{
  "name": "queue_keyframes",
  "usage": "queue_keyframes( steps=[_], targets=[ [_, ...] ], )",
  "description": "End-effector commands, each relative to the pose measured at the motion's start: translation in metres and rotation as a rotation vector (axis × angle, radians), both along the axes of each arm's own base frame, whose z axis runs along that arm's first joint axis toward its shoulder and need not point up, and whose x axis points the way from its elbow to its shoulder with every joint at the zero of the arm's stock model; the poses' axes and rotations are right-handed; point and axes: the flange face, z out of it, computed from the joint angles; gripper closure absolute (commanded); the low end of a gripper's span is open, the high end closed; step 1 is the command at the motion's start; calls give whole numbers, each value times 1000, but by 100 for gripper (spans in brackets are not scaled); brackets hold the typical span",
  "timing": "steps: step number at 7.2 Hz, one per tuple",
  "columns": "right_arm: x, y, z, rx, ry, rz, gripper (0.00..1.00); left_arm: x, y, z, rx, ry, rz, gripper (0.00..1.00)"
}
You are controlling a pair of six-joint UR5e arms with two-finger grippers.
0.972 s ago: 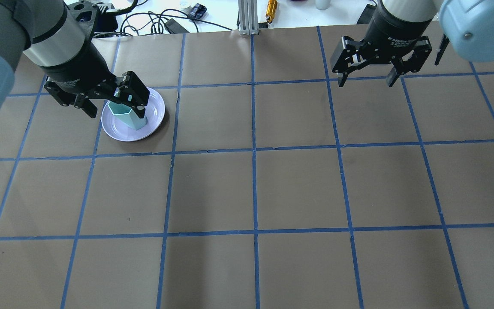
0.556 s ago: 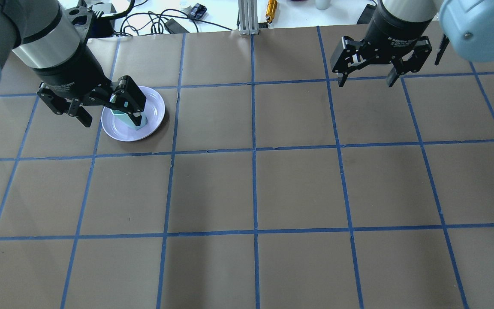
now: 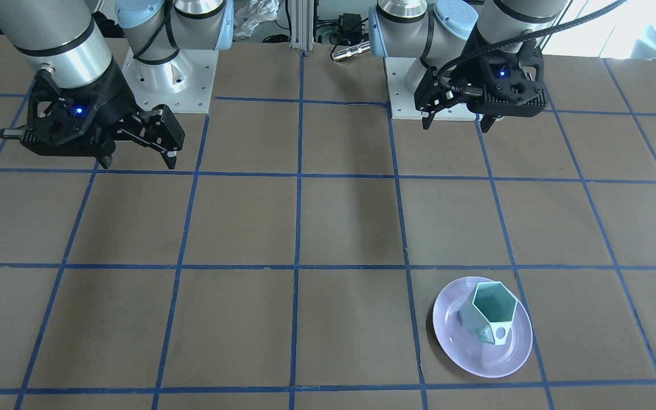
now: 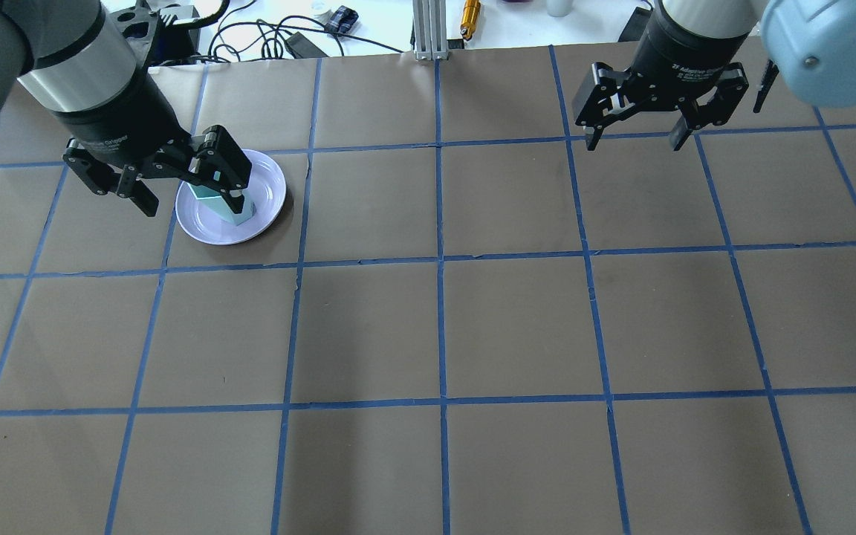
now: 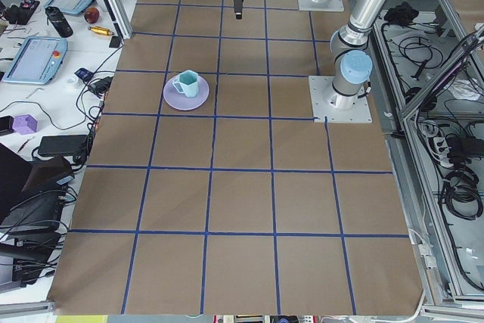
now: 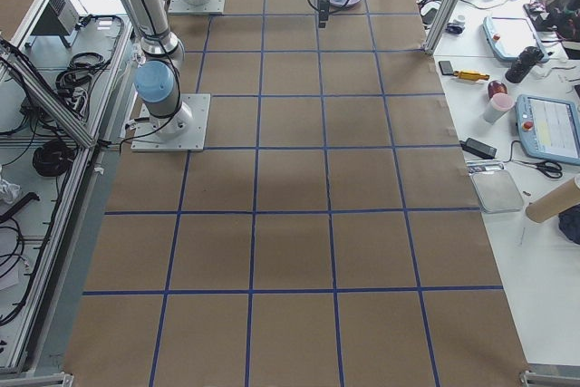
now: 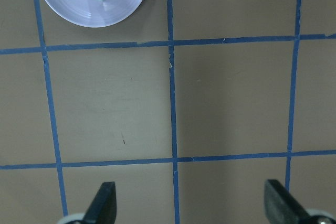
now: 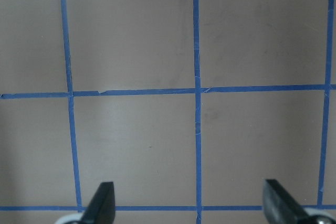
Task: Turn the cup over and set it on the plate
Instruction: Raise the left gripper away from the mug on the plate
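cup [image 3: 493, 307] sat mouth-up on plate [image 3: 476, 359], handle toward operator side. left gripper [image 3: 456, 121] was up off the counter [image 3: 351, 228], fingers [image 7: 105, 203] spread wide, holding nothing. right gripper [image 3: 137, 162] same, fingers apart, well away from the plate.

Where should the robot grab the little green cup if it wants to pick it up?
Probably from above. The cup stands mouth-up on the plate, so pinch two opposite flat sides, clear of the handle, which points away from the robot.
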Motion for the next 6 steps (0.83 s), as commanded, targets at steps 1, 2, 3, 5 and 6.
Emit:
queue_keyframes(
  steps=[1, 2, 3, 5, 6],
  targets=[
    [0, 0, 0, -2, 0, 0, 0, 2, -12, 9, -17, -1, 4, 0],
    [0, 0, 0, 0, 0, 0, 0, 2, -9, 4, -5, -1, 4, 0],
    [0, 0, 0, 0, 0, 0, 0, 2, -9, 4, -6, -1, 3, 0],
    [0, 0, 0, 0, 0, 0, 0, 2, -9, 4, -6, -1, 3, 0],
    [0, 0, 0, 0, 0, 0, 0, 2, -9, 4, -6, -1, 3, 0]
  ],
)
